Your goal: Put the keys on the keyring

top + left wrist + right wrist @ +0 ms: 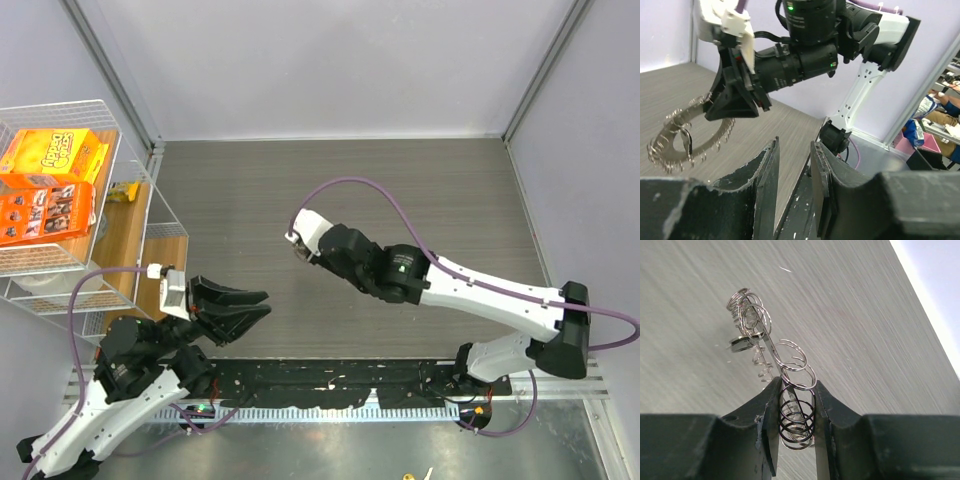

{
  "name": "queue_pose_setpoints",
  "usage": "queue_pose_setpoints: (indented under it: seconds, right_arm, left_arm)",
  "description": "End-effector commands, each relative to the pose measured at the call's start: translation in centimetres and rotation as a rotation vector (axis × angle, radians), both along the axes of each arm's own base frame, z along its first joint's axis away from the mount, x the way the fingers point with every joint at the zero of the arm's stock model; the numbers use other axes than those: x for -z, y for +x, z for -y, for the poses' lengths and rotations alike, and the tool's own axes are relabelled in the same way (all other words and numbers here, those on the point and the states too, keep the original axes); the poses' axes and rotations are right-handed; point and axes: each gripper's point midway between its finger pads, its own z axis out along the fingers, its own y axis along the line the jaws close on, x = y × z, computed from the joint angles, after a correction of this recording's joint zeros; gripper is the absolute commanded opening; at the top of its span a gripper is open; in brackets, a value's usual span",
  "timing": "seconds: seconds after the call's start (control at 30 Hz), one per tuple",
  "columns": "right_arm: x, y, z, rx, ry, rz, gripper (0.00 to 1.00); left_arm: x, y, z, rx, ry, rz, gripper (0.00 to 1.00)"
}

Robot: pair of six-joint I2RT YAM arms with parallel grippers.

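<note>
On the far left a wire basket (60,105) holds an orange box (50,155). It sits next to the grey table (400,190). Near the bottom of the top view, the left gripper (265,304) points to the right, high over the near part of the table. Its two dark fingers (767,170) are a little apart. There is nothing between them, so it is let go and holds nothing. A bit further right and further back is the keyring (665,137). It is up in the air, off the table, and hangs just past the left gripper's tips without touching them. It is a thin metal ring with many little loops (657,150) all around its rim, like teeth on a wheel. One small dark bit hangs among the loops, and I cannot tell what it is. The right gripper (297,248) is clamped on one side of the keyring, so the rest sticks out into the open. From the right wrist, the fingers (771,405) squeeze the ring edge-on, and a stack of loops (796,415) sits in the gap between them. More loops (752,315) fan out above them. The right arm (480,290) runs off toward the right edge of the table.
</note>
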Motion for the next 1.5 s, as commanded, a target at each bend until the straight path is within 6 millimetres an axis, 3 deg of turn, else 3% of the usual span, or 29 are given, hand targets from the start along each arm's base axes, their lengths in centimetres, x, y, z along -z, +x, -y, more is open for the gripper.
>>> queue_pose_setpoints:
  seconds: [0.0,0.2,0.33,0.6,0.77,0.83,0.93,1.07,1.1,1.13,1.17,1.2,1.3,1.4,1.47]
  right_arm:
    - [-0.7,4.4,1.5,0.188,0.021,0.07,0.06]
    - [2.9,9.0,2.3,0.324,-0.082,0.062,0.05]
    - [5.9,10.6,1.5,0.353,-0.123,0.054,0.05]
    - [12.6,10.6,-0.8,0.327,-0.119,-0.054,0.06]
    - [16.4,9.3,-2.5,0.264,-0.082,-0.191,0.06]
    - [17.0,9.0,-2.6,0.265,-0.075,-0.209,0.13]
    - [16.7,8.6,-2.5,0.265,-0.054,-0.217,0.32]
    - [14.0,7.9,-2.1,0.255,0.01,-0.212,0.42]
    - [12.4,7.8,-1.9,0.252,0.042,-0.197,0.43]
    - [12.2,7.4,-1.6,0.245,0.043,-0.2,0.45]
    - [10.6,7.2,-1.5,0.252,0.096,-0.194,0.47]
    - [10.5,6.8,-1.3,0.245,0.106,-0.202,0.5]
    - [7.5,5.9,-0.5,0.24,0.188,-0.184,0.57]
    - [4.7,4.9,0.3,0.219,0.257,-0.169,0.73]
    - [3.1,4.5,1.1,0.222,0.307,-0.154,0.94]
  left_arm:
    - [1.0,1.0,-0.1,-0.053,0.021,-0.016,0.36]
    - [1.7,1.4,-0.1,-0.068,0.042,-0.026,0.36]
    - [2.2,1.6,-0.1,-0.076,0.046,-0.034,0.36]
    - [3.4,1.8,-0.3,-0.093,0.046,-0.051,0.37]
    - [3.7,2.0,-0.2,-0.095,0.046,-0.058,0.37]
    - [3.7,2.0,-0.1,-0.095,0.042,-0.06,0.37]
    - [3.8,2.1,0.0,-0.093,0.044,-0.065,0.37]
    - [3.7,2.1,0.1,-0.091,0.042,-0.064,0.37]
    - [3.7,2.1,0.1,-0.091,0.041,-0.064,0.37]
    - [3.6,2.1,0.1,-0.091,0.041,-0.064,0.37]
    - [3.7,2.1,0.1,-0.091,0.043,-0.065,0.37]
    - [3.6,2.2,0.1,-0.091,0.043,-0.064,0.37]
    - [3.7,2.3,0.1,-0.101,0.054,-0.066,0.37]
    - [3.6,2.5,-0.1,-0.115,0.068,-0.068,0.42]
    - [3.7,2.6,-0.2,-0.123,0.08,-0.072,0.47]
